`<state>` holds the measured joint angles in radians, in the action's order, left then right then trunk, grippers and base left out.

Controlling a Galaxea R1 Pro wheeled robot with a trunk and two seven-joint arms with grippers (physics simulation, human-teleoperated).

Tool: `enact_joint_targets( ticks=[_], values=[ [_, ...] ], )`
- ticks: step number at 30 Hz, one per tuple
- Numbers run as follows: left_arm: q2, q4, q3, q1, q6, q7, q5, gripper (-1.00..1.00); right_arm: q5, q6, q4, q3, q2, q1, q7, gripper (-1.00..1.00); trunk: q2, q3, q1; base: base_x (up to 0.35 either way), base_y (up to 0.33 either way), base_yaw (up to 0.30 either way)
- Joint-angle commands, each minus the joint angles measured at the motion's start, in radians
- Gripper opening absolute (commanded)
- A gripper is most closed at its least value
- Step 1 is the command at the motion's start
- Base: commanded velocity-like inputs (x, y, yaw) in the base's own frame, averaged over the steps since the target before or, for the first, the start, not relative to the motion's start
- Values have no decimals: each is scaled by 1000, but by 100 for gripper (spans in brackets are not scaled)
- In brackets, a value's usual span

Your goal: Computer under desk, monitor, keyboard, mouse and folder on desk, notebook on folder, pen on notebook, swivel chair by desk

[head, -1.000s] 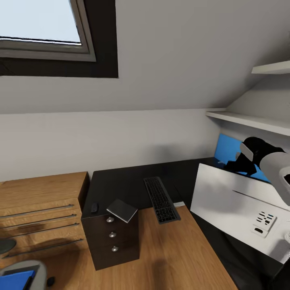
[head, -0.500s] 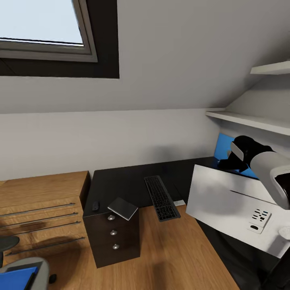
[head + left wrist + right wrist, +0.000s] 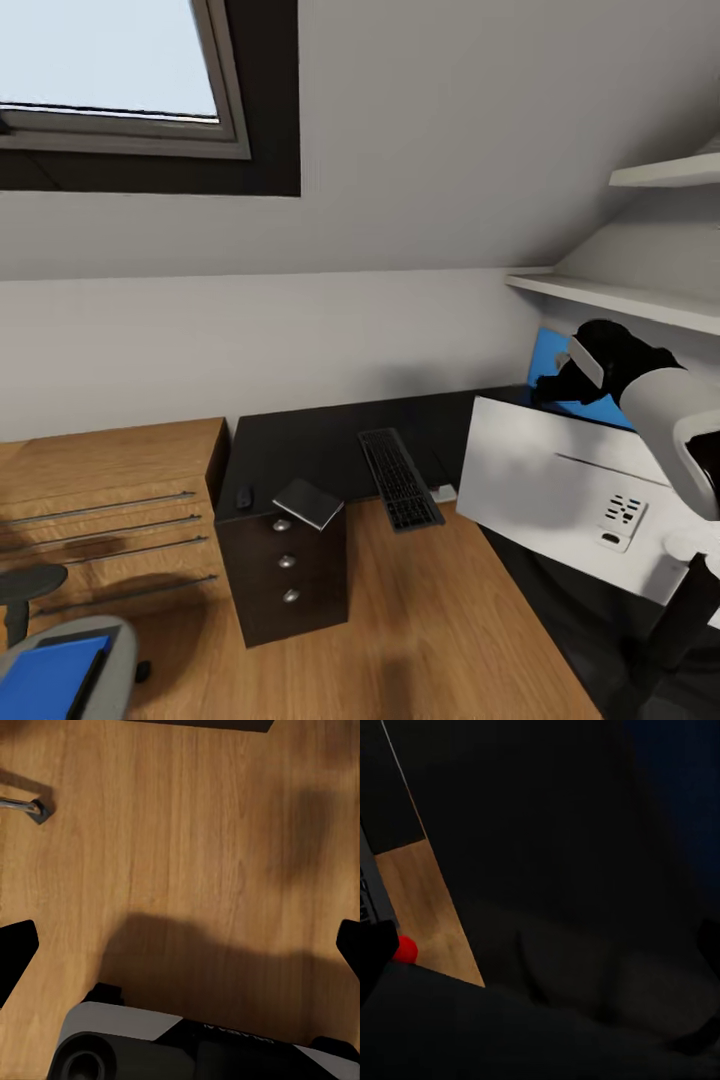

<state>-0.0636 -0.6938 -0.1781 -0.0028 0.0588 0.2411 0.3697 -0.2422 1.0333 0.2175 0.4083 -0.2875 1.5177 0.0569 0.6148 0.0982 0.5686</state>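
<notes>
The black-topped desk (image 3: 300,450) carries the keyboard (image 3: 400,478), the small dark mouse (image 3: 243,495) and the grey notebook (image 3: 308,503), which lies over the drawer unit's corner. The monitor (image 3: 540,490) stands at the right with its white back toward me. My right gripper (image 3: 553,386) hovers at its top edge, in front of the blue back panel, open, with its fingertips at opposite edges of the dark right wrist view. My left gripper (image 3: 180,949) hangs open over the wood floor. The swivel chair (image 3: 100,650) holds the blue folder (image 3: 45,678). The computer and pen are out of view.
A low light-wood cabinet (image 3: 100,490) stands left of the desk. The dark drawer unit (image 3: 285,575) juts toward me. White shelves (image 3: 600,295) hang above the monitor, under a sloped ceiling. Wood floor (image 3: 430,620) lies between the drawers and the desk's right wing.
The whole view has shifted as the camera moved, bringing more of the chair and the monitor's stand into sight. My right gripper sits slightly further left along the monitor's top edge.
</notes>
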Motion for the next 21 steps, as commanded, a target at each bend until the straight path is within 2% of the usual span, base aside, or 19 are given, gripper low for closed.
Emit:
enact_joint_targets(
  ticks=[1, 8, 13, 16, 21],
  values=[
    [1, -3, -5, 0, 4, 8, 8, 100, -2, 4, 6, 8, -1, 1, 7, 100, 2, 2, 0, -227, 35, 0],
    [1, -3, -6, 0, 5, 8, 8, 100, -2, 4, 23, 9, 17, 1, 44, 100, 2, 2, 0, -142, 16, 0],
    [1, -3, -6, 0, 6, 9, 8, 100, 0, 2, 27, 7, 18, 1, 47, 100, 2, 2, 0, -34, 4, 0],
    [1, -3, -6, 0, 4, 8, 8, 100, 3, -2, 70, 3, 15, 1, 47, 100, 2, 2, 0, 168, 1, 0],
    [1, -3, -6, 0, 4, 9, 8, 100, 1, -4, 85, 1, 14, 1, 47, 100, 2, 2, 0, 101, 0, 0]
  ],
)
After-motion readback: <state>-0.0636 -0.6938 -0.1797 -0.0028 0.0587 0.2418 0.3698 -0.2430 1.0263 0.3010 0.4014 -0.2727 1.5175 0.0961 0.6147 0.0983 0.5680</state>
